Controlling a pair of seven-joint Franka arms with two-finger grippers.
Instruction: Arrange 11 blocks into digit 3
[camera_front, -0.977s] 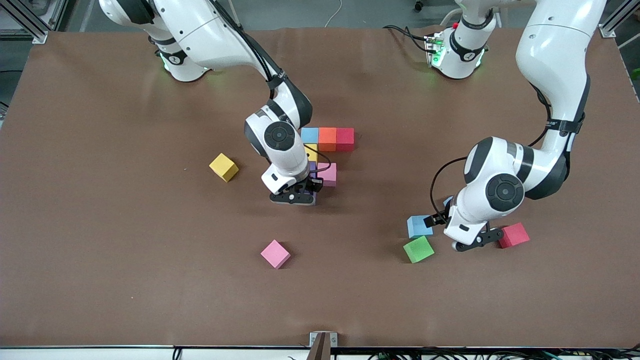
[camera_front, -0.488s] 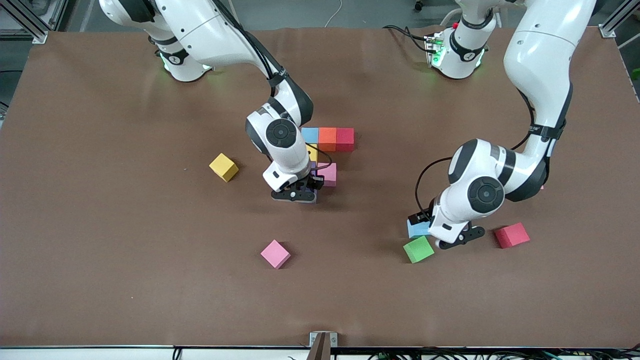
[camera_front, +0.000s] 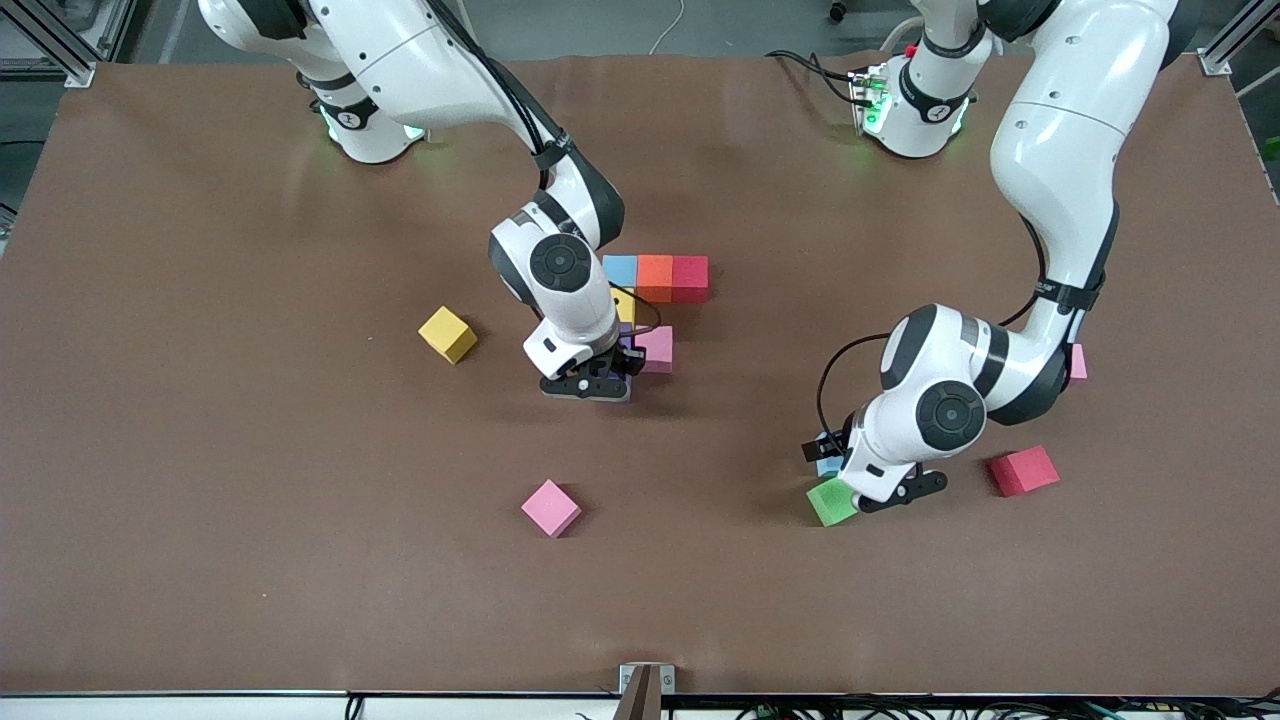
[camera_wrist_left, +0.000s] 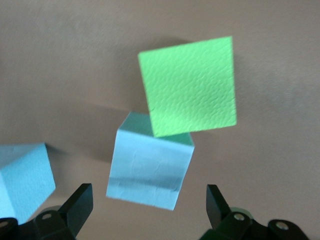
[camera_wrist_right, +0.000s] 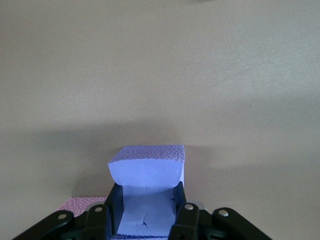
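Note:
The partial digit 3 (camera_front: 655, 278) has a row of blue, orange and red blocks, with yellow (camera_front: 624, 300) and pink (camera_front: 657, 348) blocks nearer the camera. My right gripper (camera_front: 590, 386) is beside the pink block, held above the table. In the right wrist view my right gripper (camera_wrist_right: 147, 202) is shut on a purple block (camera_wrist_right: 147, 167). My left gripper (camera_front: 885, 488) is open over a loose blue block (camera_wrist_left: 150, 167) that touches a green block (camera_front: 830, 502), which also shows in the left wrist view (camera_wrist_left: 189, 86). My left gripper (camera_wrist_left: 148, 205) has one finger on either side of the blue block.
Loose blocks lie about: yellow (camera_front: 447, 334), pink (camera_front: 551, 508), red (camera_front: 1023, 470), a second blue one (camera_wrist_left: 25, 175) and a pink one (camera_front: 1077, 362) half hidden by the left arm. The table's front edge carries a metal bracket (camera_front: 646, 680).
My left arm has swung toward the right arm's end, from beside the red block to over the blue and green blocks. My right gripper has barely shifted with the purple block.

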